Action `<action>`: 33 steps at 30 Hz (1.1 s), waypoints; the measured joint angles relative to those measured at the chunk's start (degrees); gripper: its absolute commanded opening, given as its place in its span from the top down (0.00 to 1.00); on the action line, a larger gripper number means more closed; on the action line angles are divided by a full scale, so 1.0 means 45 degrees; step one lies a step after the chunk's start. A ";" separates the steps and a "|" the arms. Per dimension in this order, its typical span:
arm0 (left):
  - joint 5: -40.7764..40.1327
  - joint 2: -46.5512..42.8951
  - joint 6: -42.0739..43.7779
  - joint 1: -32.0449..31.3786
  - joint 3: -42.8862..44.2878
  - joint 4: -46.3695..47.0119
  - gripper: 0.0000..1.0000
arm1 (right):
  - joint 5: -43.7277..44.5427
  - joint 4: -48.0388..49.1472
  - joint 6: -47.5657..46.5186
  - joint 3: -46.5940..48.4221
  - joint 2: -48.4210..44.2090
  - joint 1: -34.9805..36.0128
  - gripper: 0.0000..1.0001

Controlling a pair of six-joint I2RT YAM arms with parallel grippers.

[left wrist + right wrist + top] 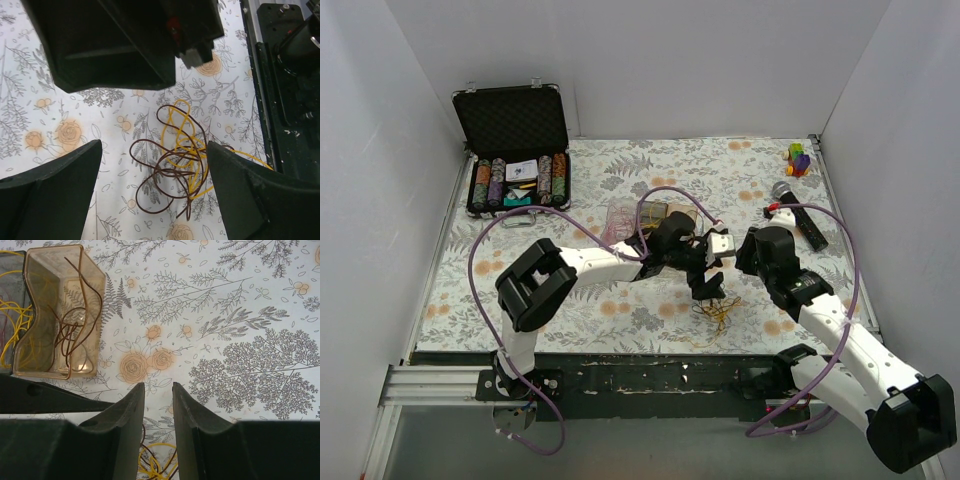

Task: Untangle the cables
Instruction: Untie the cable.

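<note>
The cables (175, 165) are a loose tangle of thin brown and yellow strands lying on the floral cloth near the table's front edge (717, 315). My left gripper (154, 145) hovers over them, open wide, its fingers either side of the tangle and touching nothing. In the top view it (708, 288) points down at the bundle. My right gripper (157, 386) stands just behind it (705, 252), open by a narrow gap with nothing between the fingers. A piece of the tangle (157, 460) shows below its fingers.
A clear box (60, 315) holding brown strands stands beside a darker box (10, 325) with yellow strands (650, 213), behind the grippers. An open poker-chip case (515, 150) is back left. A microphone (798, 212) and a colourful toy (799, 158) lie back right.
</note>
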 measured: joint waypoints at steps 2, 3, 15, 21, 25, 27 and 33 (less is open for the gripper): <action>0.0233 0.0073 -0.0078 -0.0029 0.0005 -0.0053 0.16 | -0.0097 -0.0005 -0.0063 -0.0005 -0.0049 -0.0131 0.63; 0.0340 0.0175 -0.0092 -0.0049 0.0049 -0.0126 0.16 | -0.0146 -0.0005 -0.0097 -0.0005 -0.0073 -0.0185 0.63; 0.0597 0.1302 -0.0389 -0.0107 0.0826 -0.1005 0.81 | -0.0486 0.0005 -0.0233 -0.0044 -0.0214 -0.0588 0.63; 0.0583 0.1292 -0.0238 -0.0117 0.0835 -0.1511 1.00 | -0.0641 0.0063 -0.0214 -0.0228 -0.0267 -0.0588 0.64; 0.0355 0.1015 -0.0044 -0.0121 0.0811 -0.2137 1.00 | -0.0865 0.0068 -0.0214 -0.0287 -0.0291 -0.0588 0.64; 0.0102 0.0661 0.0068 -0.0126 0.0806 -0.2375 1.00 | -0.0991 0.0083 -0.0204 -0.0316 -0.0355 -0.0588 0.64; -0.0845 -0.0952 0.0253 -0.0126 0.0806 -0.2905 1.00 | -0.1545 0.0262 -0.0121 -0.0782 -0.0908 -0.0588 0.64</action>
